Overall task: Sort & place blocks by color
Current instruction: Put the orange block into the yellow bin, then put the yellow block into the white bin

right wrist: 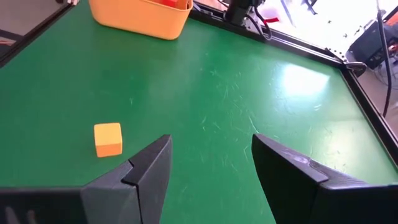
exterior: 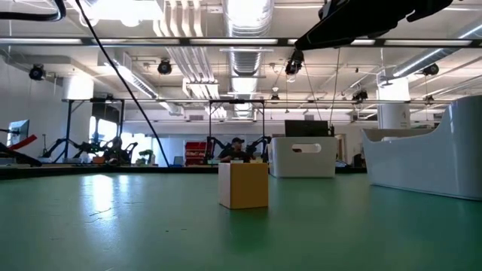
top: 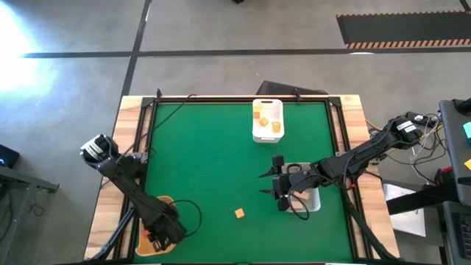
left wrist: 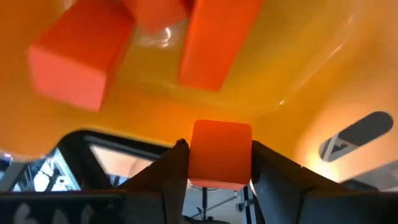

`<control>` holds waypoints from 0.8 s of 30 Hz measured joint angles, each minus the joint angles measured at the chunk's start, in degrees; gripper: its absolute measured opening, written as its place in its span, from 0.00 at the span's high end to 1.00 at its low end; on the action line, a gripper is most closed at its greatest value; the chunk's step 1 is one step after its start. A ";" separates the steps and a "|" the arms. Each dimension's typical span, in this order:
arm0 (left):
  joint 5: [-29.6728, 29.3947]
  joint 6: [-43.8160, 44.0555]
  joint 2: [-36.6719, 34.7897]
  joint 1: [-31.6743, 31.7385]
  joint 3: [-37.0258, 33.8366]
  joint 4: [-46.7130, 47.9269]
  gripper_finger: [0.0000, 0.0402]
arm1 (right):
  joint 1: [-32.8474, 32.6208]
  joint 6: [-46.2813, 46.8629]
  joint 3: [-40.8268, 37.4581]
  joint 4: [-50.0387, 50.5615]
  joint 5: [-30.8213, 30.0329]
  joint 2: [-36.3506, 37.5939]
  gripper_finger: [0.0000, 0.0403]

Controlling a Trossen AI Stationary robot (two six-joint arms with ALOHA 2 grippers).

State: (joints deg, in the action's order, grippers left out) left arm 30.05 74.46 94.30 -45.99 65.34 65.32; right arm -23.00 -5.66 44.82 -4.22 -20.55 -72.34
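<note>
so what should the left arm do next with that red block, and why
Probably open the left fingers wider to drop the red block. It sits between them right over the yellow tray, where other red blocks already lie. The right arm waits, open, over the mat.

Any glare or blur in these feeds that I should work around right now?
High view: blown-out glare on the floor at upper left. Right wrist view: bright reflection on the green table. Left wrist view: red block between the fingers reads clearly; yellow tray shows specular highlights.
</note>
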 joint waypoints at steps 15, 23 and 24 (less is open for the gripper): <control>-0.72 -1.34 0.44 0.18 0.28 -1.77 0.60 | 0.00 0.05 0.00 -0.78 0.01 0.00 0.48; -20.66 -9.55 -0.96 2.33 5.64 -4.88 0.60 | -0.29 4.58 0.00 -1.04 3.14 0.00 0.48; -25.06 -12.45 -0.96 2.72 6.30 -7.22 0.60 | -0.41 5.05 0.00 -1.04 3.12 0.00 0.48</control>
State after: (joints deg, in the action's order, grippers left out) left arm 4.99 62.01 93.34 -43.26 71.64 58.10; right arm -23.41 -0.61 44.82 -5.26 -17.43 -72.34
